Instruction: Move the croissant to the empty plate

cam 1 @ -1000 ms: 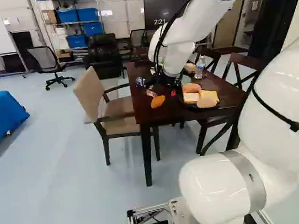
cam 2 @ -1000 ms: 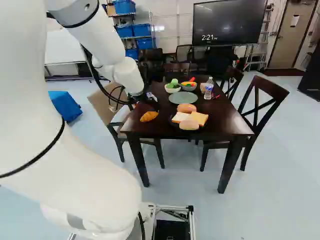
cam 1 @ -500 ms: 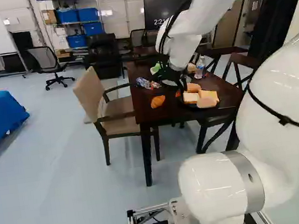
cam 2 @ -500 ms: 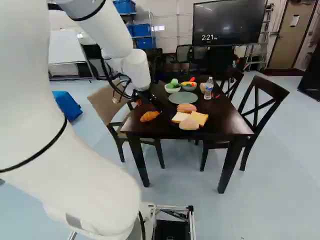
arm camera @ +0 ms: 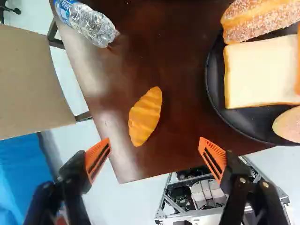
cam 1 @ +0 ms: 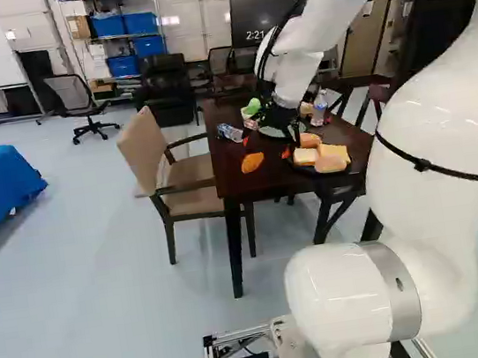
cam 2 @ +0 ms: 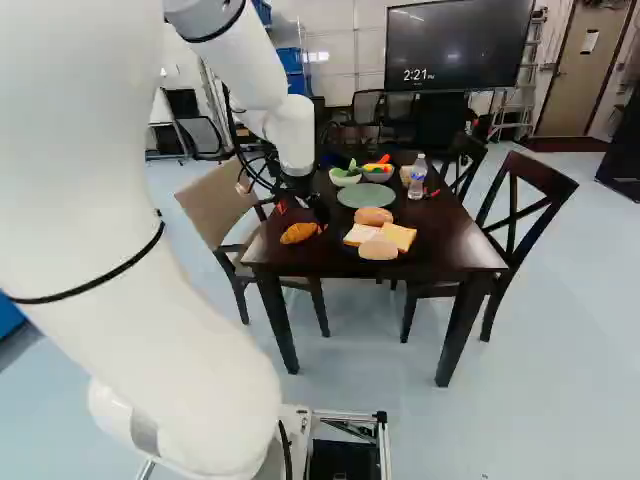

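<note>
Over the dark table [cam 2: 450,232], gripper [cam 1: 267,147]: unclenched, with orange pads [arm camera: 93,152] spread well apart.
Croissant [arm camera: 145,116]: lying on the tabletop near a corner, just ahead of the gripper and between the lines of both fingers.
Grey-green plate [cam 2: 366,197]: set farther back, between two filled bowls [cam 2: 345,178] and the bread.
Black plate [arm camera: 214,79]: laden with sliced bread [arm camera: 260,75] and rolls [arm camera: 258,21], beside the croissant.
Clear bottle [arm camera: 89,23]: on its side, near the tan chair [arm camera: 33,84].
</note>
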